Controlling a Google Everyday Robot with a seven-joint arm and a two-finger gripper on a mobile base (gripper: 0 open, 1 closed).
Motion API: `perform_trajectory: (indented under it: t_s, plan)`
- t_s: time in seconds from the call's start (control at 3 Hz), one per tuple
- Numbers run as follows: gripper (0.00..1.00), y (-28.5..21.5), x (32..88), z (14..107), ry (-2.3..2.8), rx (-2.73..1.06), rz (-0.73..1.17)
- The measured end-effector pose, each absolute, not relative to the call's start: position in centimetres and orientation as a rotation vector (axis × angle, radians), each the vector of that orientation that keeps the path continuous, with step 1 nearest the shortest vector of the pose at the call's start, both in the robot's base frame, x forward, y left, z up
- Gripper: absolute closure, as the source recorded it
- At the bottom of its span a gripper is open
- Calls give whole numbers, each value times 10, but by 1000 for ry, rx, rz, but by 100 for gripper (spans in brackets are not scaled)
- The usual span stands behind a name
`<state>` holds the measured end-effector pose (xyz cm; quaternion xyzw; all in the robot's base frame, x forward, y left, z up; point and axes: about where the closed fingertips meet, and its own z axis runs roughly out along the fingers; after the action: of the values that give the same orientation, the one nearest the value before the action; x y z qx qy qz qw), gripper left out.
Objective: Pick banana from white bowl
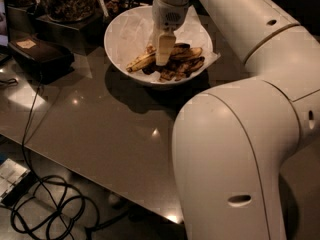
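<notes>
The white bowl (125,34) stands on the dark table at the back, lined with crinkled white paper. Several brown-streaked bananas lie in it. The long slim banana (139,62) lies at the left of the pile, its far end hidden behind my gripper. My gripper (163,54) points straight down into the bowl, its tip right at the middle of the pile, where the long banana meets the shorter dark ones (187,59).
My large white arm (240,149) fills the right side of the view. A dark box (40,56) sits left of the bowl. Containers of brown items (65,4) stand behind it. Cables (40,214) lie on the floor below the table's front edge.
</notes>
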<state>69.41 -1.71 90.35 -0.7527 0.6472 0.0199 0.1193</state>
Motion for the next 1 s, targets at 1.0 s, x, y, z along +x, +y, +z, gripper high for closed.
perform_trajectory:
  t_s: [1.0]
  plan:
    - [45, -15, 696, 891, 1890, -2210, 108]
